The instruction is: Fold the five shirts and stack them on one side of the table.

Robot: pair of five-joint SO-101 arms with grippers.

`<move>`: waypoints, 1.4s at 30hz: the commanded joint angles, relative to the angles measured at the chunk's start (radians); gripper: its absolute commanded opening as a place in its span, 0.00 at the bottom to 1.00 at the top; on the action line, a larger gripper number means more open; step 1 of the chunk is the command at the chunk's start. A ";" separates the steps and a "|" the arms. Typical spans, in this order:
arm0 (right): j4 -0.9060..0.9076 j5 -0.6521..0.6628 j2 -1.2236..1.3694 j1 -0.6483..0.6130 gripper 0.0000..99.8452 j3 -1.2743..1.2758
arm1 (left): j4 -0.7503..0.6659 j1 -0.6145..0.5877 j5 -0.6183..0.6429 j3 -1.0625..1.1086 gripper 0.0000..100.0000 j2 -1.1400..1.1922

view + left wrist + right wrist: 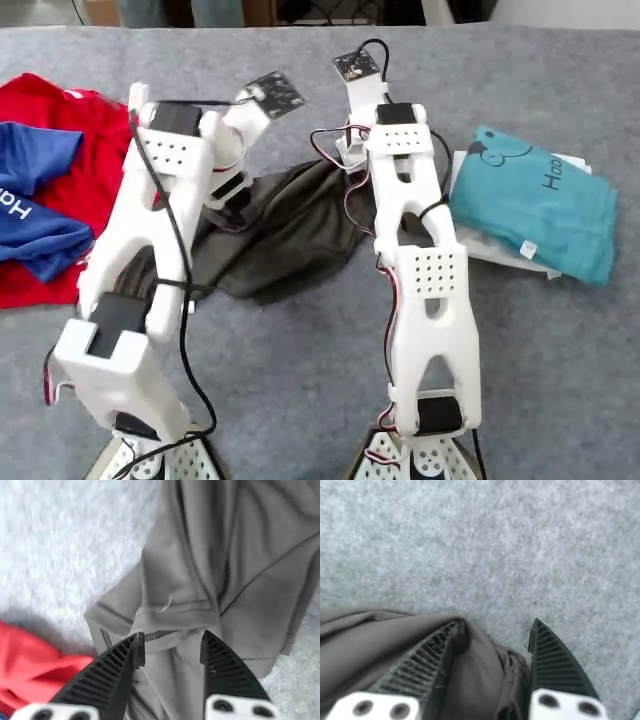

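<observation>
Across the grey felt table (560,350) I see the dark grey shirt (280,235) crumpled between my arms. My left gripper (170,647) hangs released over its hem. My right gripper (495,640) is released too, with cloth bunched between its jaws. A folded teal shirt (530,200), with dark lettering, lies to the right.

- You have two arms: left arm (150,230), right arm (425,280).
- Three loose shirts: grey shirt (290,230) at your left gripper (170,650), red shirt (70,140) and blue shirt (30,200) beyond it.
- Two folded: teal shirt (530,200), white shirt (492,250).
</observation>
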 commanded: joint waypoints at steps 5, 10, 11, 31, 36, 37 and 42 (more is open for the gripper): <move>0.014 -0.003 0.007 0.020 0.22 -0.024 | 0.020 0.065 -0.089 -0.042 0.20 0.025; 0.014 -0.003 0.007 0.031 0.22 -0.024 | 0.018 0.079 -0.146 0.010 0.20 0.035; 0.014 -0.003 0.007 0.032 0.22 -0.024 | 0.017 0.079 -0.146 0.018 0.20 0.035; 0.014 -0.003 0.007 0.040 0.22 -0.024 | -0.272 0.077 -0.087 0.216 0.20 0.035; 0.014 -0.003 0.007 0.040 0.22 -0.024 | -0.273 0.074 -0.089 0.216 0.20 0.037; 0.014 -0.003 0.007 0.040 0.22 -0.024 | -0.276 0.070 -0.089 0.216 0.20 0.037; 0.014 -0.003 0.007 0.038 0.22 -0.022 | -0.282 0.027 -0.089 0.203 0.20 0.061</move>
